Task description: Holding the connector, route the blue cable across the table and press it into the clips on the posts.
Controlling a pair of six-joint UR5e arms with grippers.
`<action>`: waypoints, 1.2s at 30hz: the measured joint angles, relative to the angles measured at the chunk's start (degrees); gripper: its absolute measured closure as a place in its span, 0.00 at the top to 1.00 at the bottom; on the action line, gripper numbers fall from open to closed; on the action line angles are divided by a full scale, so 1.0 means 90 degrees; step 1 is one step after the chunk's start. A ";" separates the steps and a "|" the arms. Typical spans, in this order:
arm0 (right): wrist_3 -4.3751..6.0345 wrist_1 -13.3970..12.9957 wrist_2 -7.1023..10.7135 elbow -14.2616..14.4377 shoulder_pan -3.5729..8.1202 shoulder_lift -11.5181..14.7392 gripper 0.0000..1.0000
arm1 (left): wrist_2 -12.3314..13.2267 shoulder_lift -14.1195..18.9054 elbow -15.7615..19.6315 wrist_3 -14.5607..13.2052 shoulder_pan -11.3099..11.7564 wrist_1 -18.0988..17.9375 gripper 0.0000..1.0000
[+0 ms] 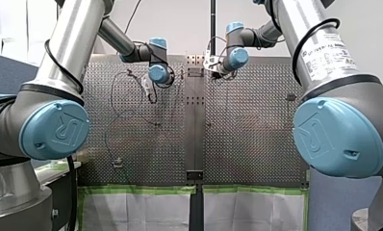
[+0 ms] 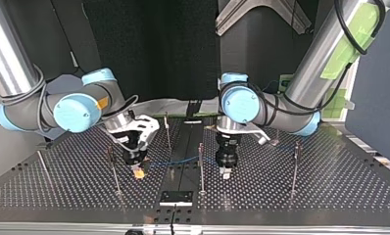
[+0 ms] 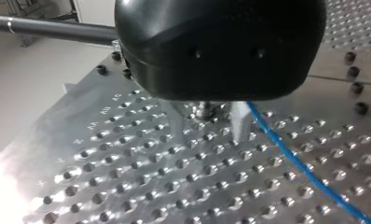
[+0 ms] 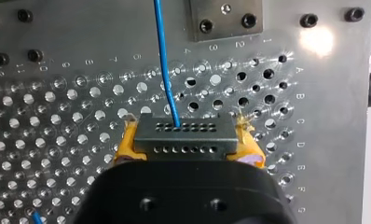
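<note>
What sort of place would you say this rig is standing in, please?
Most likely a robotics lab or test cell: two industrial arms, my left arm and my right arm, work over a perforated metal table fitted with thin posts, and a blue cable runs across it.

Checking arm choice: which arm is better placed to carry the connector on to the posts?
Likely right. My right gripper already has its jaws shut on the connector, with the blue cable running out of it; my left gripper only stands beside the cable.
</note>
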State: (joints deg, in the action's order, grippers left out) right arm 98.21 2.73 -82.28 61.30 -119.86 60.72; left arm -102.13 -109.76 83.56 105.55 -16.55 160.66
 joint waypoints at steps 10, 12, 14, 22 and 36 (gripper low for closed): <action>-0.0020 0.0028 0.0000 -0.0002 0.0014 0.0011 0.00 | -0.0058 0.0014 0.0000 -0.0024 -0.0048 0.0602 1.00; -0.0024 0.0033 -0.0004 -0.0001 0.0013 0.0028 0.00 | -0.0065 0.0019 0.0005 -0.0044 -0.0059 0.0724 1.00; -0.0025 0.0039 -0.0006 0.0000 0.0013 0.0059 0.00 | -0.0069 0.0032 0.0042 -0.0085 -0.0080 0.0859 1.00; -0.0042 0.0120 -0.0093 0.0010 0.0036 0.0226 0.00 | -0.0072 0.0376 0.0445 -0.0148 -0.0204 0.1011 1.00; -0.0123 0.0238 -0.0116 0.0343 0.0094 0.0424 0.00 | -0.0070 0.1251 0.1302 -0.0164 -0.0510 0.0988 1.00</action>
State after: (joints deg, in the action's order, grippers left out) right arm 97.11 4.87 -83.33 64.39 -119.01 64.53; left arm -102.76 -98.50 95.29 104.07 -21.14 169.54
